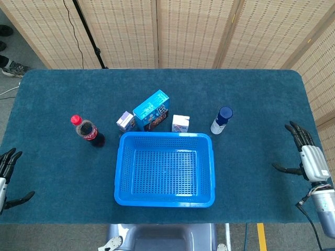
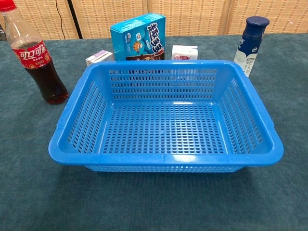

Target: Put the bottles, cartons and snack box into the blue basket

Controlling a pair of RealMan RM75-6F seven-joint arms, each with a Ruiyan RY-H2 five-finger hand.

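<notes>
Holding our left hand (image 1: 6,175) spread and empty well left of the blue basket (image 1: 119,172), we judge nothing has been picked yet, since the basket holds nothing. Behind it, left to right, stand one cola bottle (image 1: 88,131), one purple carton (image 1: 125,121), one blue snack box (image 1: 152,110), one pink-and-white carton (image 1: 180,124) and one navy-capped white bottle (image 1: 221,121). Our right hand (image 1: 306,157) hangs spread and empty well right of the basket.

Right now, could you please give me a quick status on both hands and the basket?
Left hand open, right hand open, both at table edges. Blue basket empty; bottles, cartons, snack box standing behind it. Nothing blocking.
</notes>
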